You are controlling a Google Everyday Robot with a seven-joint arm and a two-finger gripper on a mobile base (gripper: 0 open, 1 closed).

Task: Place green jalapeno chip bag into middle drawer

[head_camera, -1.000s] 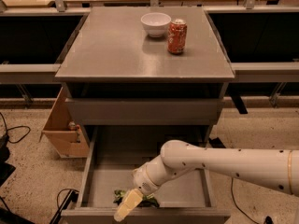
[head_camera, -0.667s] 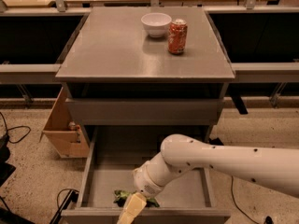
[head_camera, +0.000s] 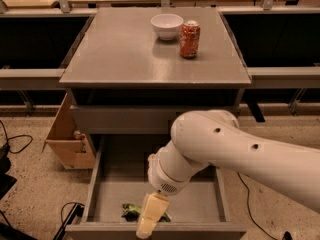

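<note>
Speckled floor [head_camera: 35, 184] surrounds a grey cabinet [head_camera: 125, 59]; the gripper [head_camera: 150, 221] hangs over the open middle drawer [head_camera: 200, 230] front, open and empty, just beside the green jalapeno chip bag [head_camera: 131, 211] lying inside, seemingly delivered; white bowl [head_camera: 166, 25] and soda can [head_camera: 189, 39] sit on top

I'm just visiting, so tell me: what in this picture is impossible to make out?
1. Middle drawer, camera view: the arm hides much of its floor; the bottom edge cuts its front.
2. Green jalapeno chip bag, same view: only a crumpled green bit shows; the gripper, low at the drawer's front, covers the rest.
3. Wooden box, same view: the cabinet hides its right side.
</note>
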